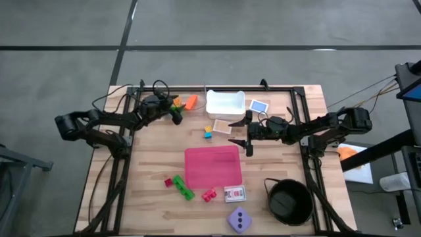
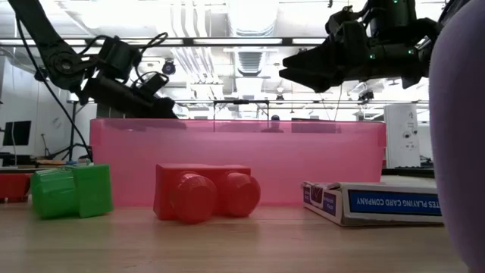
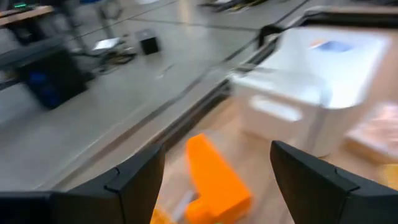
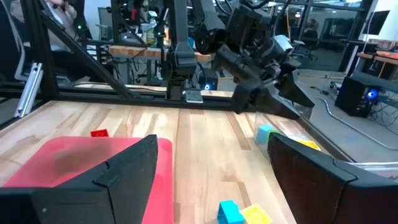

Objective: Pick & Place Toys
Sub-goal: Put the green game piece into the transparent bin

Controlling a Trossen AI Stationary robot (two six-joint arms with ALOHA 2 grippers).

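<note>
Left hand (image 1: 176,110), fingers apart, hovers beside the orange brick (image 1: 191,102).

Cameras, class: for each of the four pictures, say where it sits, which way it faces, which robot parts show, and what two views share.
High view: overhead, facing straight down; both arms, pink rectangular bin.
Low view: table height, facing level; arms overhead, red plastic brick.
Left wrist view: on the left arm, past its open left tool at the orange plastic brick.
Right wrist view: on the right arm, past the open right tool towards the left arm.
Shared: the pink bin shows in the high, low and right wrist views.
</note>
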